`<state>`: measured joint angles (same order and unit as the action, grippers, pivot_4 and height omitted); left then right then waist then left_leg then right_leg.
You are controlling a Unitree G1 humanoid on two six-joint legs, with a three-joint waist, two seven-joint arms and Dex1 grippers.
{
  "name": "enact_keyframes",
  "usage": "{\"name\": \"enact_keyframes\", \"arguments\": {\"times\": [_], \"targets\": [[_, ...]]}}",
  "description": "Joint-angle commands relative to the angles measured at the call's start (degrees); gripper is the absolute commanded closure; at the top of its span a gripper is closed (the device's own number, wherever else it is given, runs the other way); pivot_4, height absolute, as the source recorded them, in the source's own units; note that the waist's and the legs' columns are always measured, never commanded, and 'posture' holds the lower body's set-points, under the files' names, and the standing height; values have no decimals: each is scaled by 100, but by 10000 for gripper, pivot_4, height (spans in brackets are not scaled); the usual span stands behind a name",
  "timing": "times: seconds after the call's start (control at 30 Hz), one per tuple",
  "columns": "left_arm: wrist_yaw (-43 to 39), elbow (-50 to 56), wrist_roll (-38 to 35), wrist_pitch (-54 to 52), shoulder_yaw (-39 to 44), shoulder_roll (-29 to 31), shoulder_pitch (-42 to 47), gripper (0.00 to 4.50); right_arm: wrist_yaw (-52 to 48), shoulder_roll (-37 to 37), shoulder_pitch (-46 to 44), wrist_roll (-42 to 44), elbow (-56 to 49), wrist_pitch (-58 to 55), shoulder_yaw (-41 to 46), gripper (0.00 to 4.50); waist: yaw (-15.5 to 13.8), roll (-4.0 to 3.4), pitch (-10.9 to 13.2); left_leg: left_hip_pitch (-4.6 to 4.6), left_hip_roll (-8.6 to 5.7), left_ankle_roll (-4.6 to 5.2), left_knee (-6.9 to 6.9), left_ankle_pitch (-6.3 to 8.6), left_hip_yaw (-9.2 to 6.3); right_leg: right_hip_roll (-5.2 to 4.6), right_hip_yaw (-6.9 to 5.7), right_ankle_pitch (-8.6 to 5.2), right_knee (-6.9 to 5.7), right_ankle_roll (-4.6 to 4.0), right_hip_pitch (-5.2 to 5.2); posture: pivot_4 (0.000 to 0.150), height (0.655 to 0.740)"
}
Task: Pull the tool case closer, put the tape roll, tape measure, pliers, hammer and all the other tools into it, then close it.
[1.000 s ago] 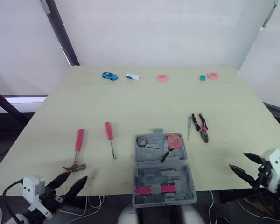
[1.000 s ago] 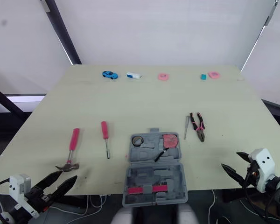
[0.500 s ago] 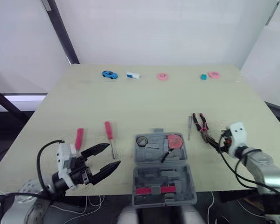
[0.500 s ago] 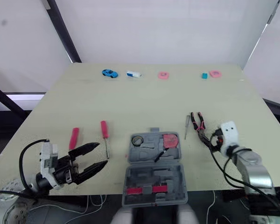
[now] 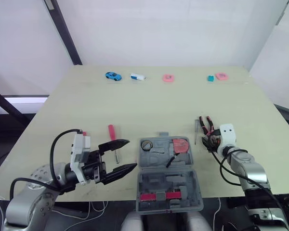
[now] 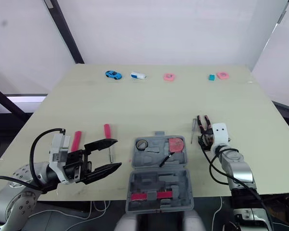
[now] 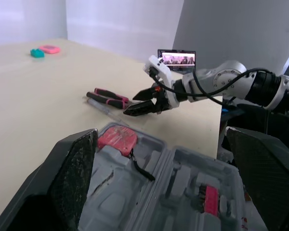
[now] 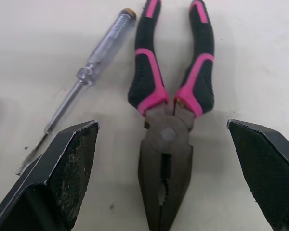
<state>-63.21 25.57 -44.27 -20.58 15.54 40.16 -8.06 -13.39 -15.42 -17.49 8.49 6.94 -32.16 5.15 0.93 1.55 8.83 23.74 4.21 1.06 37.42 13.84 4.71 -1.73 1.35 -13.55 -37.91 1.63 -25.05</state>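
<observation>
since half a second ago my right gripper (image 7: 129,105) has slid in from beside the pliers (image 8: 166,144) to sit right over them, and my left gripper (image 5: 132,153) has reached further in toward the left edge of the tool case (image 5: 169,190). both grippers are spread wide and hold nothing.

the pliers lie flat on the table (image 5: 144,106) just right of the open case, head toward me. the clear tester screwdriver (image 8: 94,62) lies just beside them on the case side.

i judge the pliers to be stiff steel, heavy at the head, with rubbery pink-and-black handles that should not slip. they lie low, so my fingers must come right down to the surface. i would pinch across the pivot, or just behind it where the handles begin, so the heavy head does not swing down when i lift.
</observation>
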Motion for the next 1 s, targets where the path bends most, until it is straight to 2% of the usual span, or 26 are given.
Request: {"name": "enact_keyframes", "arguments": {"times": [0.03,0.1,0.17,0.27,0.37,0.43,0.8,1.0], "targets": [[57,173,-108,20,121,4,-3,0,44,22,-20,75,-79,159,175,41,0,0,0,0,0,0,0,0,0,0,0,0,0,0,0,1500,7400],[77,182,-109,26,101,-14,2,0,53,69,-69,91,117,254,210,41,12,0,0,0,0,0,0,0,2,0,2,0,0,1,0,1500,7400],[96,184,-115,33,84,-24,14,0,56,106,-128,100,356,372,227,5584,20,0,0,-1,0,0,0,0,2,0,2,2,0,3,0,1500,7400],[98,169,-109,47,68,-25,41,0,7,110,-214,48,618,522,182,17868,26,1,-1,-2,0,0,2,0,2,1,3,3,-1,4,1,1500,7400],[110,165,-101,60,54,-40,70,0,-94,90,-277,-4,772,591,74,33515,30,2,-1,-3,0,0,4,0,1,2,3,3,-2,4,2,1500,7400],[126,179,-98,61,38,-57,80,0,-140,97,-295,-7,829,620,50,35364,37,3,-2,-4,1,0,5,-1,1,3,4,4,-3,5,3,1500,7400],[362,336,-224,5,-5,-274,137,0,-627,-274,-129,24,556,858,103,35364,115,3,-2,0,1,0,4,0,-3,3,2,4,-2,6,4,1500,7400],[664,449,-306,-30,43,-444,91,0,-1358,-822,21,373,-428,740,212,35364,111,-5,3,0,0,0,5,-1,-3,2,2,5,-3,7,3,1500,7400]]}}
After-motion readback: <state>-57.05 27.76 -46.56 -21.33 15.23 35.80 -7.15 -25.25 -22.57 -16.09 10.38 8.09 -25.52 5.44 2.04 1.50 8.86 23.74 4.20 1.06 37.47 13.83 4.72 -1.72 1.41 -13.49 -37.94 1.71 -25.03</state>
